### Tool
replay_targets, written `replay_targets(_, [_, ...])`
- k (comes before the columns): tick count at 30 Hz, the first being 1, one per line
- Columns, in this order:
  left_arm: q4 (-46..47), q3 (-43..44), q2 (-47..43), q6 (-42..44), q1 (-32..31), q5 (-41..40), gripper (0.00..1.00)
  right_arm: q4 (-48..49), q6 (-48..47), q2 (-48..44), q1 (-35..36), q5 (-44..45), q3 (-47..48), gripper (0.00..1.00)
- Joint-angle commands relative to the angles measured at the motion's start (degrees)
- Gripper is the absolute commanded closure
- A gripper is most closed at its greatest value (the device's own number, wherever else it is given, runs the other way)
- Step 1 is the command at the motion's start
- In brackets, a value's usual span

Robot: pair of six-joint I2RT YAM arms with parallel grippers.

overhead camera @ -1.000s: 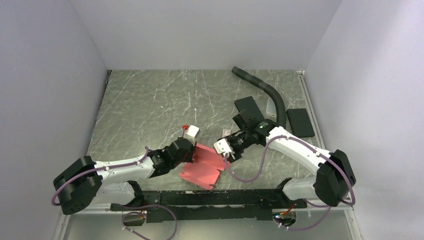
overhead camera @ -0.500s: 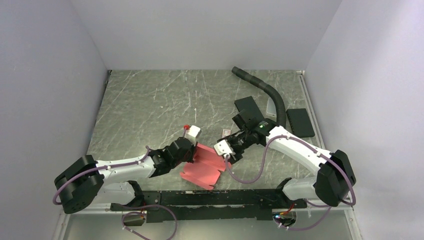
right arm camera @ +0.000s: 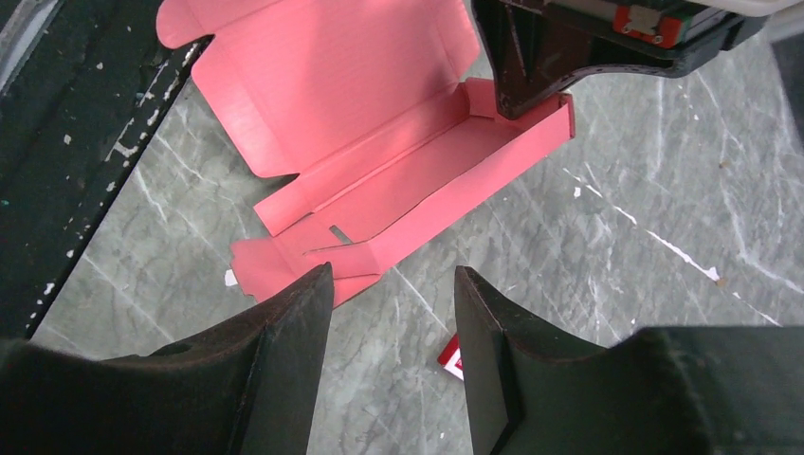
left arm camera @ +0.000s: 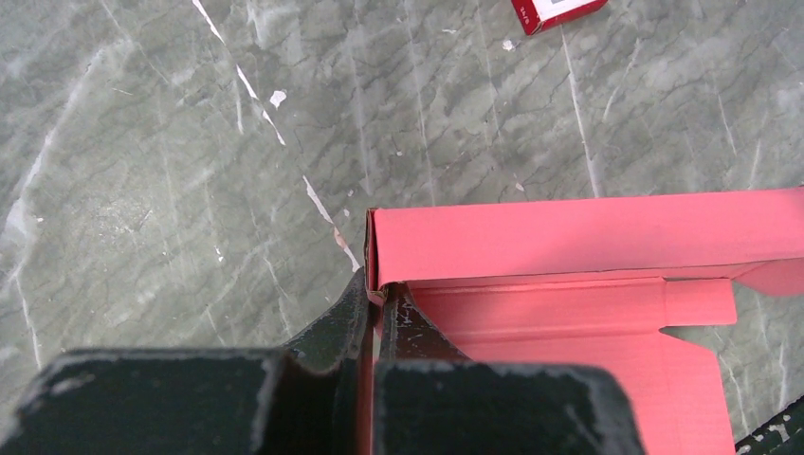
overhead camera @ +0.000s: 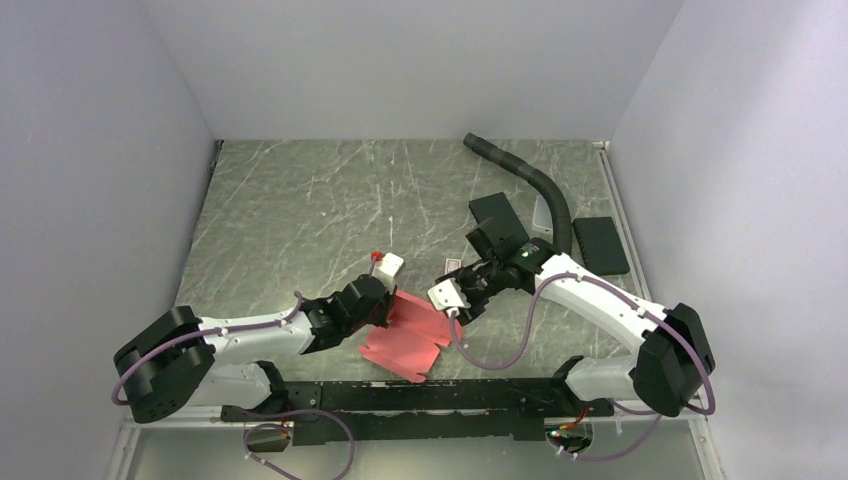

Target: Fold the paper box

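Observation:
The red-pink paper box [overhead camera: 408, 335] lies part-folded on the marble table, its long far wall standing and its lid flat toward the near edge. My left gripper [overhead camera: 384, 311] is shut on the box's left end wall; in the left wrist view its fingertips [left arm camera: 381, 289] pinch the thin card at the corner of the box [left arm camera: 588, 237]. My right gripper [overhead camera: 457, 311] is open and empty, just off the box's right end. In the right wrist view its fingers [right arm camera: 391, 284] stand apart above the table, with the box [right arm camera: 379, 142] ahead of them.
A tiny red-and-white card [overhead camera: 452, 265] lies behind the box, also in the left wrist view [left arm camera: 555, 9] and the right wrist view [right arm camera: 453, 355]. A black hose [overhead camera: 530, 180], a black block [overhead camera: 497, 215] and a black pad [overhead camera: 600, 245] lie further back. A black rail [overhead camera: 420, 395] runs along the near edge.
The left arm has shifted slightly, still pinching the box's end wall. The right gripper and the box have barely moved.

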Motion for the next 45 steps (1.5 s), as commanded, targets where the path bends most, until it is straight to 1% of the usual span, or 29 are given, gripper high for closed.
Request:
replay_targets(1, [2.7,1.1,0.4,0.9,0.2,1.3,1.0,2.6,-0.5,0.5,1.2,0.7,-1.2,0.47])
replay_targets(6, [2.8,0.8,0.0,0.7,0.2,1.3,1.0,3.6,-0.3,1.4,2.7,1.1,-2.3,0.46])
replay_targets(12, [3.1,0.1,-0.6,0.3,0.2,1.4,1.0,6.0,-0.2,2.4,4.8,3.8,-3.8,0.47])
replay_targets(15, [3.6,-0.2,-0.7,0.2,0.3,1.7,1.0,9.1,0.3,2.0,5.0,5.3,-5.4,0.47])
replay_targets(19, [4.2,-0.5,-0.3,0.2,0.5,2.1,1.0,12.2,1.4,1.6,5.1,6.3,-6.4,0.5])
replay_targets(22, [4.4,-0.5,0.1,0.3,0.5,2.4,1.0,10.1,1.1,1.6,5.1,4.8,-5.4,0.49])
replay_targets(26, [4.4,-0.7,0.1,0.2,0.6,2.4,1.0,3.0,0.8,1.0,4.9,-1.2,-1.7,0.39])
replay_targets(28, [4.2,-0.8,0.0,0.2,0.6,2.4,1.0,0.7,0.5,0.3,4.5,-2.6,-0.5,0.37])
replay_targets(31, [4.1,-1.1,-0.4,0.2,0.7,2.3,1.0,-0.6,0.2,-0.7,3.3,-2.8,0.2,0.37])
replay_targets(36, [3.7,-1.0,-0.7,0.4,0.8,2.5,1.0,0.6,0.3,-1.8,1.4,-0.8,-0.5,0.41])
replay_targets(40, [3.6,-0.8,-0.5,0.4,0.9,2.8,1.0,2.6,-0.1,-1.2,1.4,1.9,-2.1,0.43])
replay_targets(45, [4.1,-0.8,-0.3,0.3,0.9,3.1,1.0,4.1,0.1,-0.5,2.2,2.6,-3.0,0.45])
